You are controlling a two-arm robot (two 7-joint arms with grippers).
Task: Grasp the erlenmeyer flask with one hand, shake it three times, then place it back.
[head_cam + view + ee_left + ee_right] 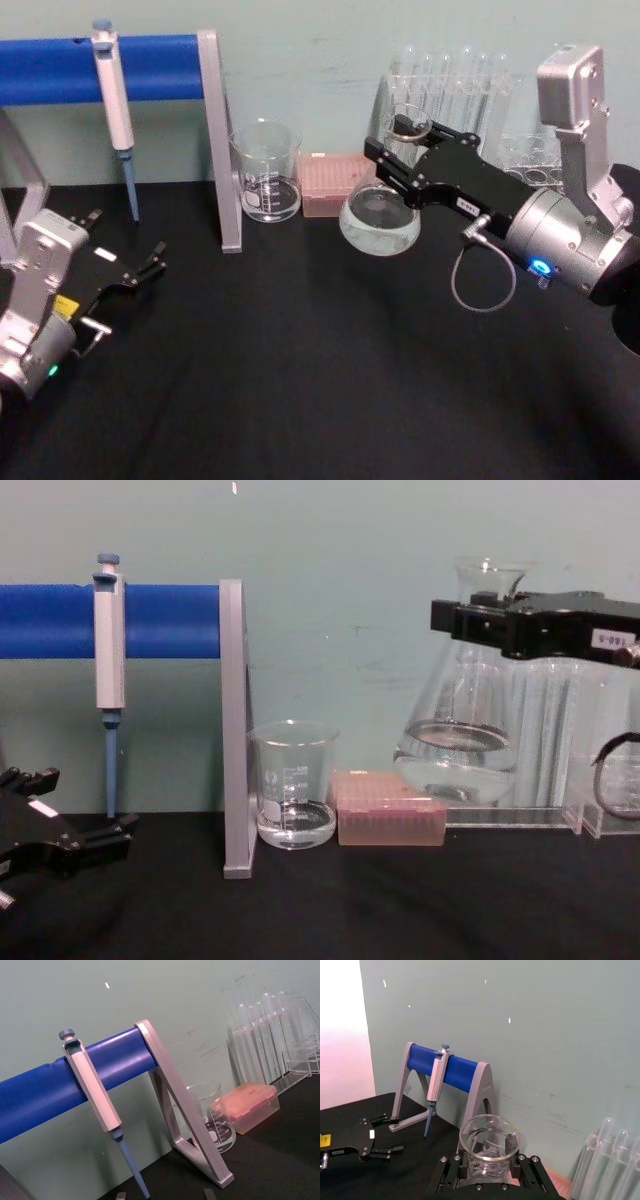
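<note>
Holding the left gripper (153,258) low over the matte black tablecloth (300,380), flat black fingers parted and gripping nothing. Leaving a broad bare stretch of cloth between those jaws and the right ones.

Clamping the right gripper (398,155) on the erlenmeyer flask (380,222), jaws closed on the narrow neck just under the flared rim. Hanging the wide conical body straight below the jaws: smooth clear glass with a shallow pool of clear liquid in the base. Holding it near upright and, in the chest view, raised off the cloth.

Having, just beyond and to the left of the right jaws, a squat pink pipette-tip box (328,188) and a cylindrical glass beaker (267,175) with printed graduations, both on the cloth below jaw height. Facing, directly behind those jaws, a clear rack of thin test tubes (450,85), close to the flask's far side; not telling whether touching.

Finding, ahead of the left jaws, a grey metal stand (222,150) bearing a blue bar (50,68), with a grey-and-blue pipette (113,95) hung on it, tip down. Ending at the pale green wall (320,60).
</note>
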